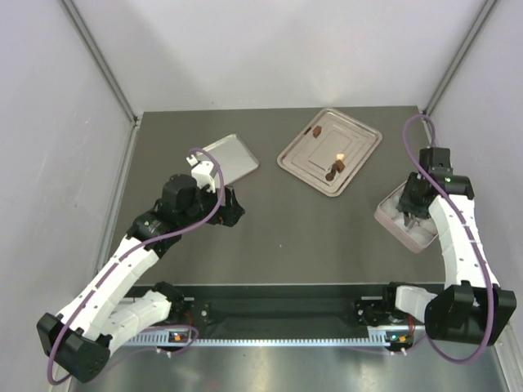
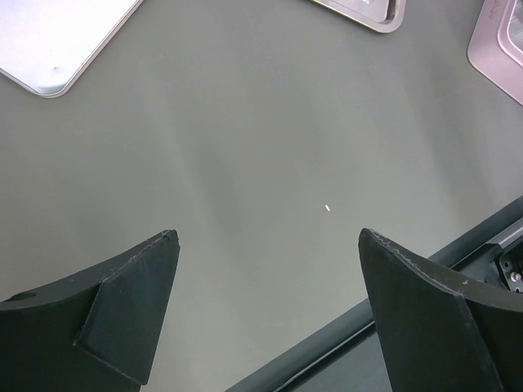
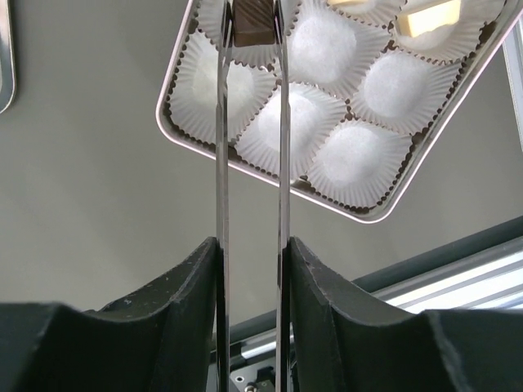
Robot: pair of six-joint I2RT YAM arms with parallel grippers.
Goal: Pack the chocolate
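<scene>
My right gripper (image 3: 252,245) is shut on a pair of thin metal tongs (image 3: 221,147). The tong tips pinch a dark brown chocolate (image 3: 252,24) over a white paper cup in the pink box (image 3: 270,175). A cream piece (image 3: 433,12) lies in a cup at the box's far corner. In the top view this gripper (image 1: 411,208) hangs over the box (image 1: 388,219) at the right. More chocolate pieces (image 1: 335,169) lie on the silver tray (image 1: 302,159) at the back. My left gripper (image 2: 268,237) is open and empty over bare table, left of centre (image 1: 229,208).
A second silver tray (image 1: 233,155) lies behind the left gripper and also shows in the left wrist view (image 2: 57,41). The table's near edge rail (image 1: 286,290) runs in front of both arms. Grey walls close in the left, right and back.
</scene>
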